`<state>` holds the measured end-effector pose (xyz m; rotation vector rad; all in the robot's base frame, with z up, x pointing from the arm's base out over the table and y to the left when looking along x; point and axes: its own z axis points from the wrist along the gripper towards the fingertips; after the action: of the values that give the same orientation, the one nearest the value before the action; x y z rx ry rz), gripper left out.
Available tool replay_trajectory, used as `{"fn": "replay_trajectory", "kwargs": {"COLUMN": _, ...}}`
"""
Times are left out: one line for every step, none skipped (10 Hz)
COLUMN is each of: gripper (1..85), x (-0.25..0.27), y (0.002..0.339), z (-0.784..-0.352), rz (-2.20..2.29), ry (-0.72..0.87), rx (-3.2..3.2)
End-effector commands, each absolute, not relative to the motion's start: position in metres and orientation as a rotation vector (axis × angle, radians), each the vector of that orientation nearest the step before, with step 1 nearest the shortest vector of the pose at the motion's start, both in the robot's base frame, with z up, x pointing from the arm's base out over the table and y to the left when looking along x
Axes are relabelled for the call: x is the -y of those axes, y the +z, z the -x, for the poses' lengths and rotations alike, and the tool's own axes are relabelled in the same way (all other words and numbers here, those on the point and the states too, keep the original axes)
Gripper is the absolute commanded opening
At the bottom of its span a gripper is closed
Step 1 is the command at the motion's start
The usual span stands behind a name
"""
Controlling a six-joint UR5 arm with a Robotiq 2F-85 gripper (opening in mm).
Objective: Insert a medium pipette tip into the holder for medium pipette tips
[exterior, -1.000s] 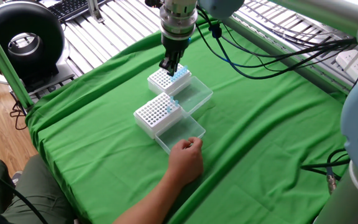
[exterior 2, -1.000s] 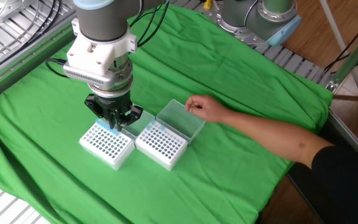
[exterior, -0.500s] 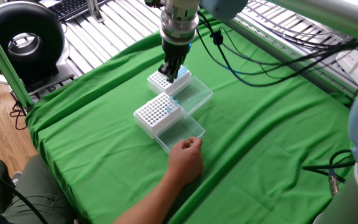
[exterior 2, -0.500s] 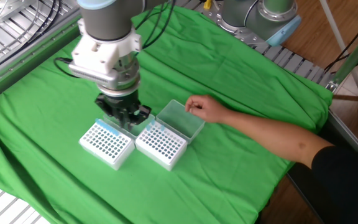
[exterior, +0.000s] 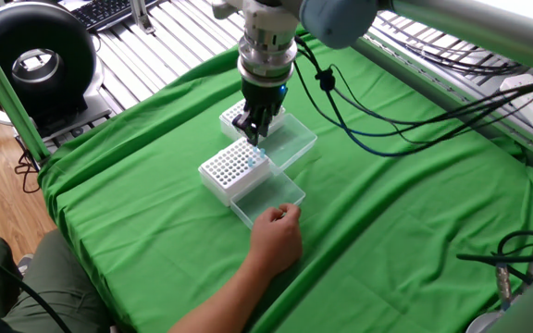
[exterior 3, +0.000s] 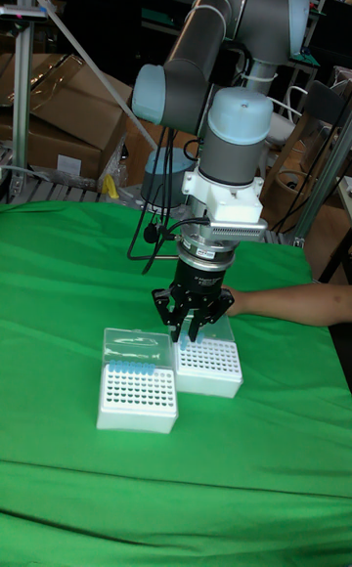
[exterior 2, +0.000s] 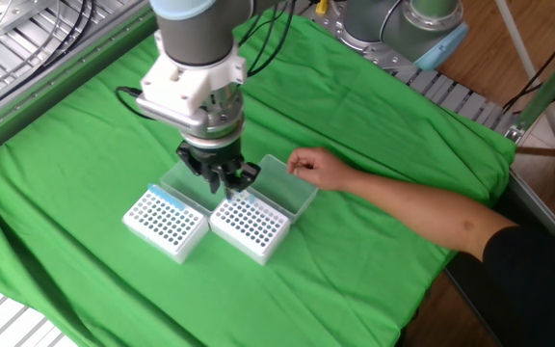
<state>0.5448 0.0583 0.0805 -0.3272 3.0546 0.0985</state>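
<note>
not there yet: gripper over the rack's back rows

spread across the whole table, a green cloth (exterior: 415,213). above it, the grey arm (exterior 3: 235,20), reaching straight down. from the near edge, a person's hand (exterior: 278,236), resting on the clear lid (exterior 2: 292,188), which lies flat and open.

side by side on the cloth, two white racks, close together but seemingly not touching. judged to be the target, the holder for medium pipette tips (exterior 2: 251,229), the one whose lid the hand steadies; beside it, further from the person, the other rack (exterior 2: 165,224), with a few blue tips along its hinge edge.

directly over the holder's back rows, next to the hinge, the gripper (exterior 2: 225,183), fingers apart. too small to say whether they hold anything.

crucial here: whether a tip is held, which these views leave open; blue tips standing in the rack below the fingers. if nothing is held, probably a descent around one of these tips next, then a grip on it, provided the fingers line up with it. impossible to judge that alignment from these views.
</note>
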Motion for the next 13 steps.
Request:
{"fn": "replay_trajectory", "kwargs": {"gripper": 32.0, "x": -0.067, "y": 0.077, "z": -0.539, "rz": 0.291, "ry": 0.127, "rx": -3.051}}
{"fn": "replay_trajectory", "kwargs": {"gripper": 29.3, "x": -0.067, "y": 0.074, "z": -0.540, "rz": 0.274, "ry": 0.118, "rx": -3.050}}
{"fn": "replay_trajectory", "kwargs": {"gripper": 28.0, "x": -0.067, "y": 0.073, "z": -0.540, "rz": 0.267, "ry": 0.111, "rx": -3.048}}
{"fn": "replay_trajectory", "kwargs": {"gripper": 27.7, "x": -0.067, "y": 0.071, "z": -0.542, "rz": 0.267, "ry": 0.107, "rx": -3.042}}
{"fn": "replay_trajectory", "kwargs": {"gripper": 27.3, "x": -0.067, "y": 0.070, "z": -0.544, "rz": 0.266, "ry": 0.104, "rx": -3.038}}
{"fn": "replay_trajectory", "kwargs": {"gripper": 27.3, "x": -0.067, "y": 0.068, "z": -0.545, "rz": 0.265, "ry": 0.103, "rx": -3.033}}
{"fn": "replay_trajectory", "kwargs": {"gripper": 27.3, "x": -0.067, "y": 0.067, "z": -0.547, "rz": 0.269, "ry": 0.102, "rx": -3.028}}
{"fn": "replay_trajectory", "kwargs": {"gripper": 27.3, "x": -0.067, "y": 0.066, "z": -0.547, "rz": 0.271, "ry": 0.104, "rx": -3.026}}
{"fn": "replay_trajectory", "kwargs": {"gripper": 27.0, "x": -0.067, "y": 0.065, "z": -0.547, "rz": 0.271, "ry": 0.102, "rx": -3.025}}
{"fn": "replay_trajectory", "kwargs": {"gripper": 26.7, "x": -0.066, "y": 0.063, "z": -0.547, "rz": 0.271, "ry": 0.101, "rx": -3.024}}
{"fn": "replay_trajectory", "kwargs": {"gripper": 26.3, "x": -0.066, "y": 0.062, "z": -0.547, "rz": 0.271, "ry": 0.103, "rx": -3.020}}
{"fn": "replay_trajectory", "kwargs": {"gripper": 25.7, "x": -0.066, "y": 0.061, "z": -0.547, "rz": 0.273, "ry": 0.103, "rx": -3.019}}
{"fn": "replay_trajectory", "kwargs": {"gripper": 25.0, "x": -0.065, "y": 0.060, "z": -0.546, "rz": 0.273, "ry": 0.100, "rx": -3.019}}
